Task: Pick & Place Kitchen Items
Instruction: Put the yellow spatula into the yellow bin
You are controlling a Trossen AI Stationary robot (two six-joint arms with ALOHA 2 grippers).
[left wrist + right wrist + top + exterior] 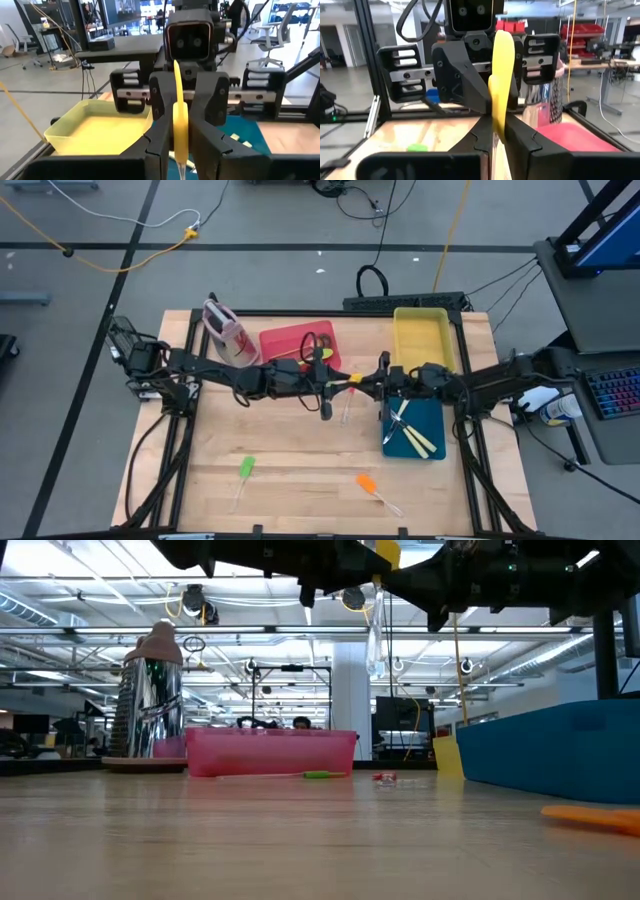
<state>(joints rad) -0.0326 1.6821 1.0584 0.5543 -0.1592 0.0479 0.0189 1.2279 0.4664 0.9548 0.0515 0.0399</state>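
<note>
A spatula with a yellow head point(352, 377) and a clear handle point(375, 635) hangs high above the table's middle, between my two grippers, which face each other. My right gripper point(496, 142) comes from the table's right and is shut on the spatula. My left gripper point(180, 150) comes from the table's left; its fingers stand narrowly apart on either side of the yellow head. A green spatula point(245, 468) and an orange spatula point(367, 483) lie flat on the near part of the table. My right gripper pinches the yellow spatula between its two fingers at the lower part of the head point(496, 131). The fingers come level from the table's right. The head stands upright above them, the clear handle hangs below, and the spatula is clear of the table.
A blue tray point(432, 420) holding several utensils sits under my right arm, with a yellow tray point(425, 335) behind it. A red tray point(290, 340) and the pink-and-grey container point(225, 330) stand at the far left. The near half of the table has free room.
</note>
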